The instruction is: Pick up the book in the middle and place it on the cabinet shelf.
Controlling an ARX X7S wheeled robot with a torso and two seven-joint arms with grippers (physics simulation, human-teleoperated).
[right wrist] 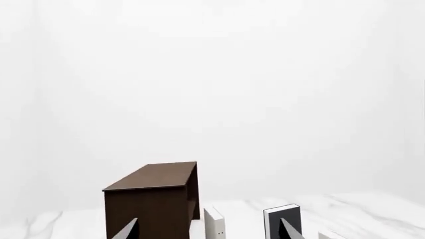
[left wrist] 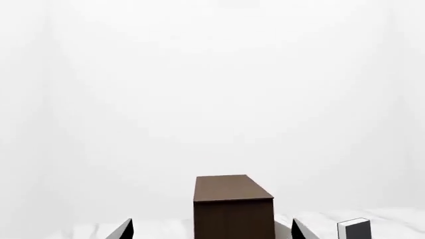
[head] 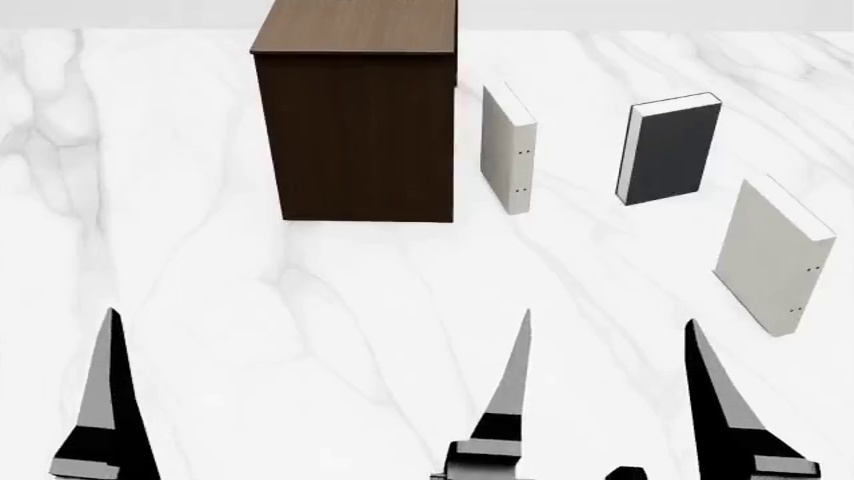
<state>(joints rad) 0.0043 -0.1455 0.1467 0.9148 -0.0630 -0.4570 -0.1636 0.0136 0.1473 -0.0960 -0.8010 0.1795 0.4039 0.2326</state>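
Spread wide over the white marble table (head: 334, 330). Standing at the far side, the dark brown cabinet, its cabinet shelf (head: 358, 26) bare. Upright to its right, between two whitish books (head: 507, 148) (head: 774, 255), the book (head: 670, 148), untouched. Low and level near the front edge, right gripper (head: 607, 375) fingers parted, holding nothing; left gripper (left wrist: 212, 230) likewise apart, empty.

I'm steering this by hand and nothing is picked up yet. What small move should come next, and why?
Probably ease the right hand forward toward the dark grey book. The book stands upright on the marble table between two whitish books, ahead of that hand, whose fingers look spread and empty. The cabinet shelf holds nothing.
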